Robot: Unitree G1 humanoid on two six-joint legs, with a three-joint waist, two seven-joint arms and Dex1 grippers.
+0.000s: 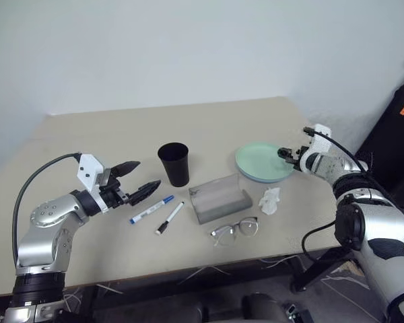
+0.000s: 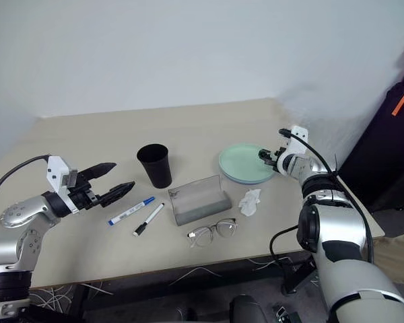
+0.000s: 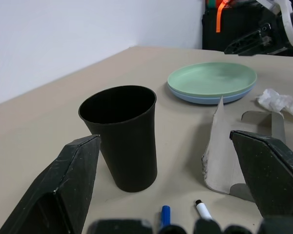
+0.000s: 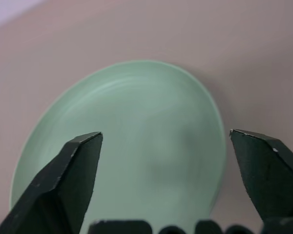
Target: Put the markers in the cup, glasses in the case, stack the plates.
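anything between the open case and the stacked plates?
Only the crumpled tissue, off the case's right end, just below the plates. The rest is bare table, per the left eye view.

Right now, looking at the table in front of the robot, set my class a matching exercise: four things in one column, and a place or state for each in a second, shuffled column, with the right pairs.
Things
1. green plate
2. cup
3. case
4. glasses

Places or states
A. lies nearest the table's front edge
B. stands upright and empty
C. rests on the blue plate
D. lies with its lid open, between the markers and the tissue

Pairs: 1-C, 2-B, 3-D, 4-A
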